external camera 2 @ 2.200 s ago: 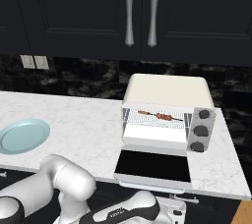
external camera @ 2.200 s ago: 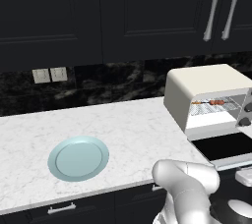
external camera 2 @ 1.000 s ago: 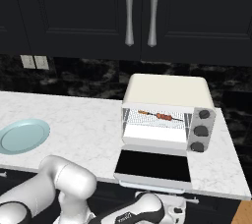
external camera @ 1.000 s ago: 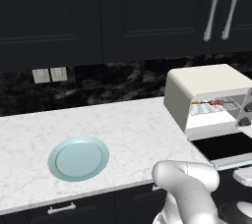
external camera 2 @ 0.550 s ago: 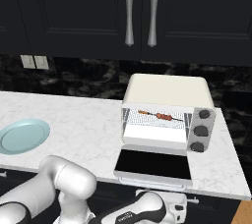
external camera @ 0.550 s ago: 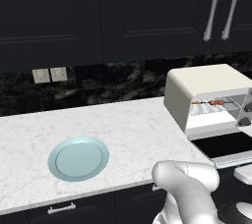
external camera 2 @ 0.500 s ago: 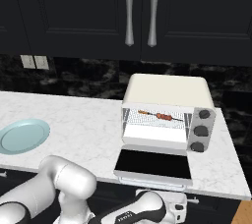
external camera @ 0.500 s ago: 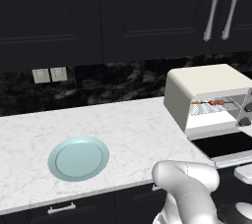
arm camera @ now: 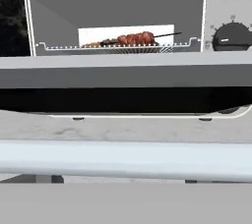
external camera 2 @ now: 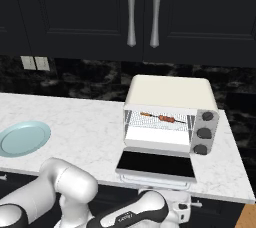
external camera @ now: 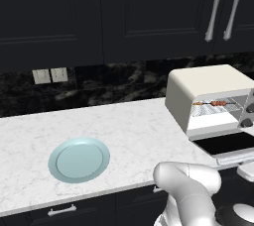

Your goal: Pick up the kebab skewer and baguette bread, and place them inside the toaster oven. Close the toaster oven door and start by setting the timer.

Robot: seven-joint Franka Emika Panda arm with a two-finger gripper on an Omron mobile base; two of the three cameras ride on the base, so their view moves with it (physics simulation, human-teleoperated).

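The toaster oven [external camera 2: 170,107] is seen at the right end of the marble bench [external camera 2: 90,122], with the toaster oven door [external camera 2: 157,164] folded down flat and open. The kebab skewer [external camera 2: 161,118] is laid on the wire rack [arm camera: 118,47] inside. 1 pale blue plate [external camera: 79,159] is set well apart to the left. The hand is held below the door's front edge, spread wide with nothing gripped.

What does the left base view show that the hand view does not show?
Left base view alone: the light blue plate on the marble counter, the wall outlets and the cabinet handles.
Hand view alone: a close look along the lowered toaster oven door and at the dials.
Both: the toaster oven standing open, with the kebab skewer on its rack.
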